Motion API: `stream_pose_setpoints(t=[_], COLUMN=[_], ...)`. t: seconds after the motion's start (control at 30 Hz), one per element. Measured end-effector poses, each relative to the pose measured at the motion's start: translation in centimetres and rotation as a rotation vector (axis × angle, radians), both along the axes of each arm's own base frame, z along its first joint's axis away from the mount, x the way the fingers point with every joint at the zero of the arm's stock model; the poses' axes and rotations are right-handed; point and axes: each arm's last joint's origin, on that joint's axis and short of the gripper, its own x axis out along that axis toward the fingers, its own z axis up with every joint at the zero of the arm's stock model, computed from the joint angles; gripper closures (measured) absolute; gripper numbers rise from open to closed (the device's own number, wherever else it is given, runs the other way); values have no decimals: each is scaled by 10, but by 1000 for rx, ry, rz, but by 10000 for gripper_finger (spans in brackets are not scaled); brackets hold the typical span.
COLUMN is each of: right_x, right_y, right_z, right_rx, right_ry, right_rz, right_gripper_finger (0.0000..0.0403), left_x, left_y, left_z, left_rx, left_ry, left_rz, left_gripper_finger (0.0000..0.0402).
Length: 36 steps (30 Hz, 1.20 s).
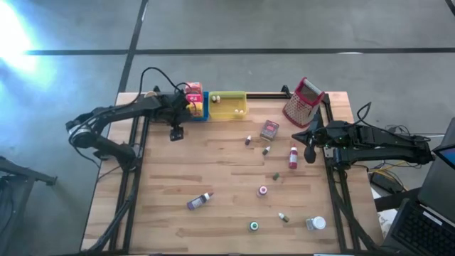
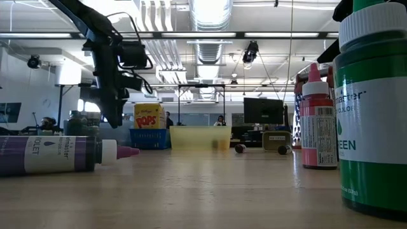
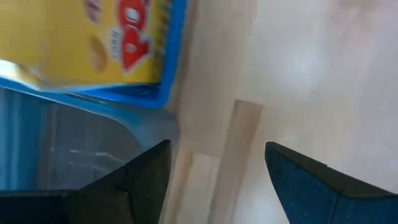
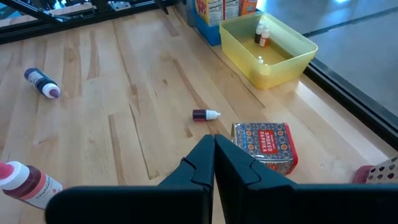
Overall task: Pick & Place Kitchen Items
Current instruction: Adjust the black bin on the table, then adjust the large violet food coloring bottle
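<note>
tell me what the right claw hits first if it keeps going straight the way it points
Probably the patterned tin. The shut right claw points just beside its near edge, so it may only graze it. Past that lies the small dark bottle; depth is hard to judge.

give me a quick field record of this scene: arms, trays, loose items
left tool: open, empty, beside the blue tray at the table's far left
right tool: shut, empty, at the right edge near the patterned red tin
blue tray: holds a yellow cereal box
yellow plastic tray: holds small bottles
metal grater with red handle: far right corner
purple bottle: lying on its side, near middle
red bottle: mid right
loose on wood: several small bottles and jars
</note>
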Motion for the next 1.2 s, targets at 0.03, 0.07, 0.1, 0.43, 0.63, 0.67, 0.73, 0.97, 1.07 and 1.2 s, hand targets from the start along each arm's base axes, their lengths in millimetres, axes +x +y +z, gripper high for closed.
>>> stream_pose_setpoints(t=[0.03, 0.07, 0.1, 0.43, 0.63, 0.67, 0.73, 0.97, 1.07, 1.2], right_x=[0, 0, 0, 0, 0, 0, 0, 0, 0, 0], right_y=[0, 0, 0, 0, 0, 0, 0, 0, 0, 0], right_z=[0, 0, 0, 0, 0, 0, 0, 0, 0, 0], right_rx=[0, 0, 0, 0, 0, 0, 0, 0, 0, 0], right_ry=[1, 1, 1, 1, 0, 1, 0, 0, 1, 1], right_rz=[0, 0, 0, 0, 0, 0, 0, 0, 0, 0], right_gripper_finger=[394, 394, 394, 394, 394, 394, 394, 394, 394, 394], left_x=[0, 0, 0, -6, -5, -5, -5, -3, 0, -1], left_y=[1, 3, 4, 4, -10, -12, -22, -58, -73, -94], left_z=[0, 0, 0, 3, 23, 27, 36, 66, 70, 71], left_rx=[10, 21, 31, 10, -40, -54, -118, -280, -233, -193], left_ry=[-4, -4, -1, 39, 7, -27, -121, -535, -716, -887], left_rz=[5, 12, 21, 56, 51, 45, 11, -150, -204, -317], left_gripper_finger=[138, 138, 138, 138, 138, 138, 138, 138, 138, 138])
